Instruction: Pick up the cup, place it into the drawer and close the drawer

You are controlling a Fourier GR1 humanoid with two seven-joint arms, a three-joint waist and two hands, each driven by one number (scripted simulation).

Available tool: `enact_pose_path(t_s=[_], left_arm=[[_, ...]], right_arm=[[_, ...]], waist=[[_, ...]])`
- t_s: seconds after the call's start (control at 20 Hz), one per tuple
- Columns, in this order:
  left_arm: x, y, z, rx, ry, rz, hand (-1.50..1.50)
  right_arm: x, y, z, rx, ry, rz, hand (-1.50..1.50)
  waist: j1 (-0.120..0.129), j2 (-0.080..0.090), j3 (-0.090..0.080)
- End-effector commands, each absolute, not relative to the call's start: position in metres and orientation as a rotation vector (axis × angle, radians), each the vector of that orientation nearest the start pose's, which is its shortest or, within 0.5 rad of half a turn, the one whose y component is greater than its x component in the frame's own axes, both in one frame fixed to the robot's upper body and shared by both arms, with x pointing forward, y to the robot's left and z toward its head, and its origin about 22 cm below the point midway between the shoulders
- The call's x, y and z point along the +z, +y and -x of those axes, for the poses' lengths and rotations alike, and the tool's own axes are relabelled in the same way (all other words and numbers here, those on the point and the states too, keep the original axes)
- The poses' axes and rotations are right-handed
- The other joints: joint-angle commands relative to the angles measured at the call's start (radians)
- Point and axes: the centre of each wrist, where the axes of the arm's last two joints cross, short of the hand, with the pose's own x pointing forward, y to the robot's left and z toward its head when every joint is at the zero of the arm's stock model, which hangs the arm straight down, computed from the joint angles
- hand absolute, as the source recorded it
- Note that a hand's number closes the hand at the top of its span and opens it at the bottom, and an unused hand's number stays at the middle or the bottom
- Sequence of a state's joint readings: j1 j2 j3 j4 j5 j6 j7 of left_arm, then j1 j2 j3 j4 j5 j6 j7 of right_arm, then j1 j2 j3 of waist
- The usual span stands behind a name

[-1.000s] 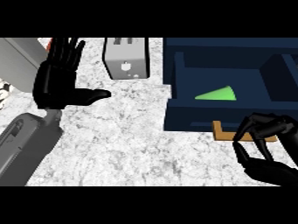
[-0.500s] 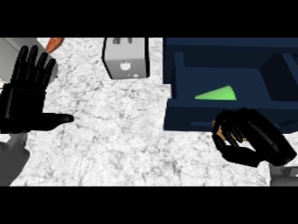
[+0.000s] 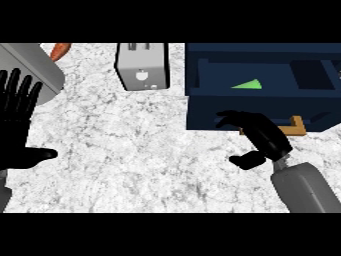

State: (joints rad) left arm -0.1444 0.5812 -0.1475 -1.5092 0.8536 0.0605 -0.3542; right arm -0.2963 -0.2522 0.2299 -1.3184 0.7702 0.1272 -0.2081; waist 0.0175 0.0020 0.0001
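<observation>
Right hand (image 3: 260, 134): fingers curled, tips against the front panel of the drawer (image 3: 269, 111), holding nothing; thumb sticks out low-left. It covers the left part of the tan handle (image 3: 297, 128). Drawer is open, dark blue, with a green cup (image 3: 247, 84) lying inside near the back. Left hand (image 3: 9, 129) rests at the left edge, fingers straight and spread, thumb out. Toaster (image 3: 142, 66) stands left of the drawer, near but apart. Grey object (image 3: 25, 62) top-left behind the left hand; an orange thing (image 3: 61, 49) peeks beside it. Marble counter (image 3: 136, 150) underneath.
</observation>
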Motion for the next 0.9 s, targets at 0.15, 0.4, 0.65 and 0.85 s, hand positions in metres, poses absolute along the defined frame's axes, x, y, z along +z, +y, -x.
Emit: enact_pose_path(t_s=[0.15, 0.4, 0.65, 0.85], left_arm=[[0.024, 0.330, -0.257, 0.213, -1.885, 0.287, -1.50], [0.044, 0.352, -0.243, 0.180, -1.898, 0.268, -1.50], [0.061, 0.341, -0.273, 0.191, -1.898, 0.276, -1.50], [0.050, 0.340, -0.263, 0.188, -1.876, 0.302, -1.50]], right_arm=[[-0.015, -0.225, -0.341, 1.265, -1.549, 0.437, -1.50], [-0.025, -0.226, -0.369, 1.205, -1.536, 0.402, -1.50], [-0.012, -0.254, -0.396, 1.182, -1.538, 0.356, -1.50], [0.025, -0.252, -0.424, 1.191, -1.513, 0.359, -1.50]], waist=[[-0.004, 0.002, 0.000], [0.012, 0.003, 0.001], [0.015, 0.011, 0.002], [0.028, 0.013, 0.002]])
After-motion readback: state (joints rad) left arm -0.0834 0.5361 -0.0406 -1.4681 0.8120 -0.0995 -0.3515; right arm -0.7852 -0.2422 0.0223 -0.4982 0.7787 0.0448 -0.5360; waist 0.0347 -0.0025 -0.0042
